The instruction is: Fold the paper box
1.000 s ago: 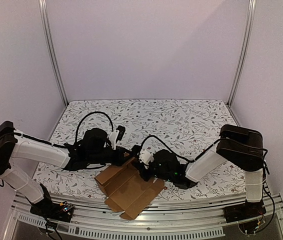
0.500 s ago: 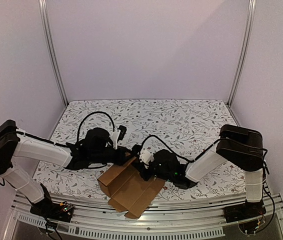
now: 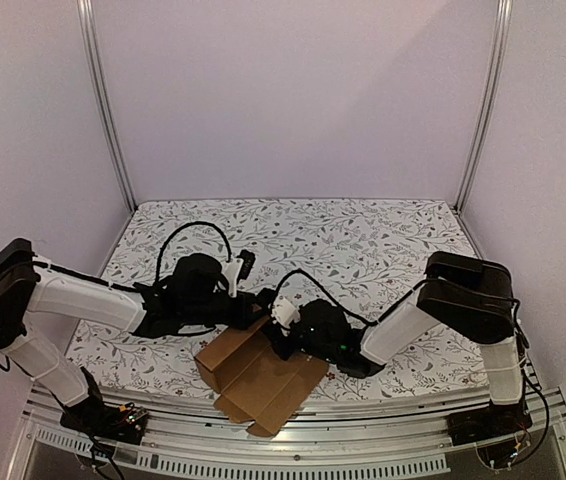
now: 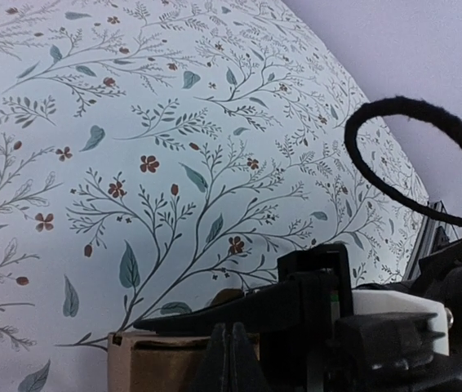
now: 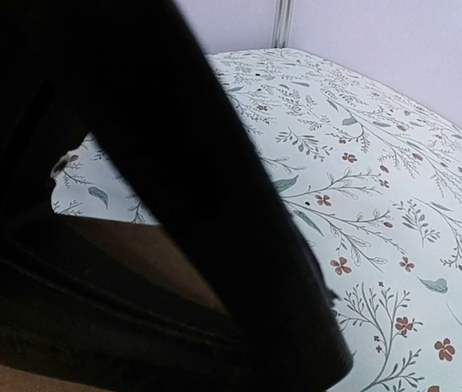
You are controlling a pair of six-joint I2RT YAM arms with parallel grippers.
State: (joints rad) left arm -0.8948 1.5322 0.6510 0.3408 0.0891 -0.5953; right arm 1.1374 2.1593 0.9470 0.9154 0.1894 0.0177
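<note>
Now: you look to be mid-fold, with both arms meeting over the far corner of the box [image 3: 258, 378].
Box: it sits partly folded on the flowered table [image 3: 363, 240], its left wall standing up, at the near edge between the two arms. The flap at its far side seems lifted a little.
Left gripper [image 3: 258, 316]: its fingers [image 4: 231, 363] are pressed tight together at that far flap. The wrist view shows cardboard just beside them, but you cannot tell whether a layer is pinched between them.
Right gripper [image 3: 275, 340]: it sits low over the same corner from the right. Its own dark finger fills the wrist view, with brown card showing behind, so you cannot tell how wide it stands.
Step in hand: probably standing the far flap up along its crease.
Doing it well: anchor the flat panel with one arm and turn the flap slowly about the scored line with the other.
Watch for: the whole box sliding toward the table's near edge instead of bending.
</note>
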